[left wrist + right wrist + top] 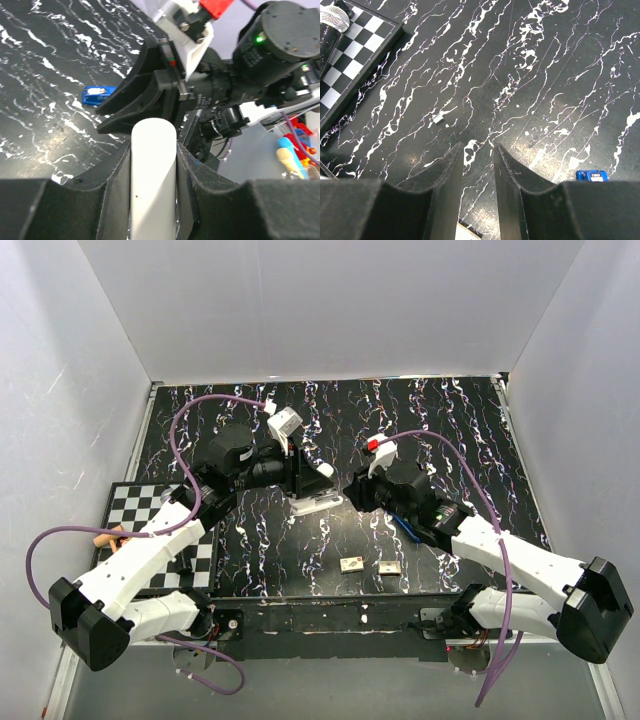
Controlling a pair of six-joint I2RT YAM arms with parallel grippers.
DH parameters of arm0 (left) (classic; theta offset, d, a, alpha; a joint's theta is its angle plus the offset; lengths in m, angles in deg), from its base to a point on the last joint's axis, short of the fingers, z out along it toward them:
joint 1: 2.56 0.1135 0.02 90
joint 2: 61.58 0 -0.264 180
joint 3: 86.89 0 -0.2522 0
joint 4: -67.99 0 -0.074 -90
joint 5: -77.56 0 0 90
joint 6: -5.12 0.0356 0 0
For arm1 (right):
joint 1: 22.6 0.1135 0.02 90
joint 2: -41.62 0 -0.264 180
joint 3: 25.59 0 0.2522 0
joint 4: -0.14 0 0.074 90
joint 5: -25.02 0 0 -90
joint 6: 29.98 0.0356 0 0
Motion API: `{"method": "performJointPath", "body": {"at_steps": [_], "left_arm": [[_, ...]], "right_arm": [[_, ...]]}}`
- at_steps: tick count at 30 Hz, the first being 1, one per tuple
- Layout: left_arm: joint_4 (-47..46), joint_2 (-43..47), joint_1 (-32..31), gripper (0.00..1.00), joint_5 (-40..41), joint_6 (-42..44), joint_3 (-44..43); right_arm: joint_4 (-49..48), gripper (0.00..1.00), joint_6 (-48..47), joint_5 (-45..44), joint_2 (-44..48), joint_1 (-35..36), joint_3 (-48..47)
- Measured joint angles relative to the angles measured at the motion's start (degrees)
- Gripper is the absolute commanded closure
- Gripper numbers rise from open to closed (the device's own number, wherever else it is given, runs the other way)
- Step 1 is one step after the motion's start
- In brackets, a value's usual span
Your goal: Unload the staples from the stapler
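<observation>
The stapler [320, 498] is white and black and is held up well above the marbled black table, at its middle. My left gripper [303, 476] is shut on it. In the left wrist view a white bar of the stapler [152, 170] fills the gap between the fingers of the left gripper [153, 142]. My right gripper [352, 488] faces it from the right, close to the stapler's end, open with nothing between its fingers [479, 147]. A white edge of the stapler [470, 233] shows low between them. Two small staple boxes [351, 564] [388, 567] lie near the front edge.
A small blue object [405, 527] lies under the right arm and also shows as the blue object [98, 95] [592, 175]. A loose silver bit [438, 119] lies on the table. A chessboard [130, 505] sits at the left, with a dark glittery cylinder [332, 22] on it. White walls surround the table.
</observation>
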Motion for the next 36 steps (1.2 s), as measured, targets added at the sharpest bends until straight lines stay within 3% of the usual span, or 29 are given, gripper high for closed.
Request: {"method": "performJointPath", "body": {"at_steps": [12,24,29,36], "left_arm": [[4.44,-0.04,0.0,1.0,14.12,3.76,-0.15],[2.8,-3.39,0.0,1.0,34.38,4.28,0.28],[0.87,-5.22,0.09,1.0,39.19,3.61,1.46],[-2.93,-4.33,0.09,1.0,37.27,-1.99,3.21]], "right_arm": [[7.89,0.61,0.13,-0.57,1.22,0.0,-3.04],[13.2,0.61,5.27,4.85,0.83,0.0,-3.61],[13.55,0.62,7.5,5.97,0.68,0.0,-3.58],[8.9,0.78,13.29,6.69,-0.66,0.0,-2.38]]}}
